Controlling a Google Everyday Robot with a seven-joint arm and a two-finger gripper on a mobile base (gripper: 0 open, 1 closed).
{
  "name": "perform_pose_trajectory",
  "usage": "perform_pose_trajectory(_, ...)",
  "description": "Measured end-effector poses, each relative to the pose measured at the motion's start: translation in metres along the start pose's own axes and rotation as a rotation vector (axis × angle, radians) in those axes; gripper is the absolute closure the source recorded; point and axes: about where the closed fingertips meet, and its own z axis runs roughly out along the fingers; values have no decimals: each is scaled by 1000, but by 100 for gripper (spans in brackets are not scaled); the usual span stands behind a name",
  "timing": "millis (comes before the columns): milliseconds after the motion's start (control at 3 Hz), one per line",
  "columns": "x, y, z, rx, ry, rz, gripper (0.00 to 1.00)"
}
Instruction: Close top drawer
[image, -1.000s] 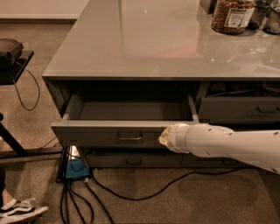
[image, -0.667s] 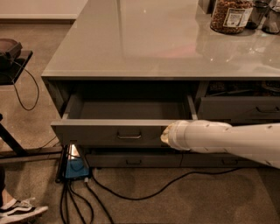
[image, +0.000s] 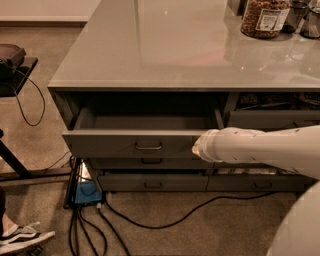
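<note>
The top drawer (image: 115, 144) is a wide grey metal drawer under the grey countertop (image: 165, 45), pulled partly out. Its flat front has a small metal loop handle (image: 148, 147) at the centre, and its grey floor (image: 150, 121) shows inside. My gripper (image: 196, 148) is at the end of the white arm (image: 260, 147), which reaches in from the right. It rests against the right part of the drawer front, to the right of the handle. The arm's rounded end hides the fingers.
Two shallower grey drawers (image: 150, 161) (image: 152, 183) sit below, and narrower drawers (image: 272, 119) stand to the right. A jar (image: 265, 17) stands on the countertop at the back right. Cables (image: 165, 220) and a blue device (image: 87, 192) lie on the carpet. A black stand (image: 15, 65) and a shoe (image: 22, 236) are at the left.
The drawer front has moved inward toward the cabinet, so less of its floor shows. The arm's end has moved with it, level and inward.
</note>
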Motion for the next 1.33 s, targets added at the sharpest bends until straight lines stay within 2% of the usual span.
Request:
perform_pose_trajectory(333, 0, 0, 0, 1, 0, 0, 100)
perform_pose_trajectory(1000, -11, -24, 18, 26, 4, -39, 100)
perform_pose_trajectory(1333, -11, -24, 18, 26, 4, -39, 80)
